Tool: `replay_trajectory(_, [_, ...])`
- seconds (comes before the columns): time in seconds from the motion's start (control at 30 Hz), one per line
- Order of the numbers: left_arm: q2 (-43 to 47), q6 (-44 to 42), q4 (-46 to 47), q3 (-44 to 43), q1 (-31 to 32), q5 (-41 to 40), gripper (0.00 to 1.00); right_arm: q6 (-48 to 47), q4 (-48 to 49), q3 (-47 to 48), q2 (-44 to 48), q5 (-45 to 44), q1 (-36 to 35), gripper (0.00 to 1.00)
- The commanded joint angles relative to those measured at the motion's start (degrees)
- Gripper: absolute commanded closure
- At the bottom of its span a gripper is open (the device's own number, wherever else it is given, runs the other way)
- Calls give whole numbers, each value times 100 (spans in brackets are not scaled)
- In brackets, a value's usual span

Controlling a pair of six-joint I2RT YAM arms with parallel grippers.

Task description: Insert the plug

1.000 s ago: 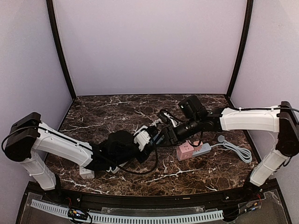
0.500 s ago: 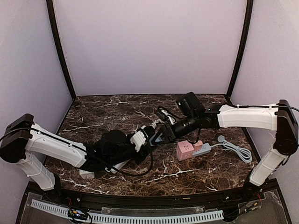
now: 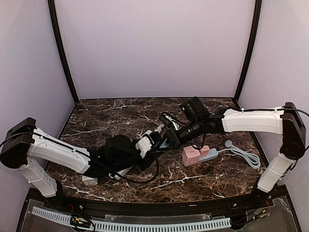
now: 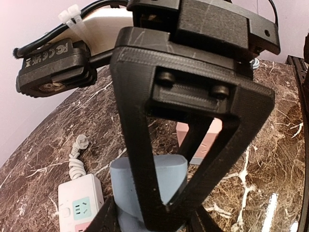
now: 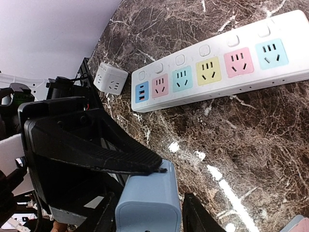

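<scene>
The plug (image 5: pixel 149 203) is a light blue block held above the marble between the two arms at the table's centre (image 3: pixel 163 143). My left gripper (image 3: pixel 155 141) is shut on it; in the left wrist view its fingers flank the plug's (image 4: pixel 166 174) base at the bottom edge. My right gripper (image 3: pixel 169 137) comes in from the right. Its fingers (image 5: pixel 193 215) sit against both sides of the plug, and one triangular finger (image 4: pixel 145 145) crosses the plug's face. A white power strip (image 5: pixel 217 67) with coloured sockets lies flat beyond.
A pink socket cube (image 3: pixel 191 155) joins a grey strip (image 3: pixel 210 154) right of centre, its white cable (image 3: pixel 244 155) coiled toward the right arm's base. A small white socket cube (image 5: pixel 110 79) sits by the white strip's end. A white corded plug (image 4: pixel 79 144) lies beside that strip.
My right gripper has narrowed its fingers onto the blue plug and shifted slightly left. The left arm drew back a little to the left early on, still gripping the plug.
</scene>
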State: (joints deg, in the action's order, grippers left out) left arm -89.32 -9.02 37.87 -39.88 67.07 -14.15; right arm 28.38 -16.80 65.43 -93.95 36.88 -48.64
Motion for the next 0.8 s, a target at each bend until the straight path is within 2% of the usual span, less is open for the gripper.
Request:
replay_trajectory(0.0, [-15,-93,149,-54,26,78,79,-17,92,200,-106,69,-23,57])
replay_trajectory(0.27, [-51,-168,179,-16,21,116,79,-59,-188,389,-164,29,-25,66])
replay_trajectory(0.37, [-82,-194,209,-12,21,118,79,-88,-284,411,-197,47,-23,74])
replay_trajectory(0.53, [-114,-265,224,-16,26,109,79,-154,-412,409,-220,138,-22,73])
replay_trajectory(0.67, [-153,-328,268,12,26,84,77,-207,-447,393,-204,236,-23,83])
replay_trajectory(0.7, [-150,-337,281,30,23,86,76,-222,-454,401,-203,246,-23,82])
replay_trajectory(0.77, [-122,-379,312,77,23,163,76,-263,-489,413,-202,272,-22,73])
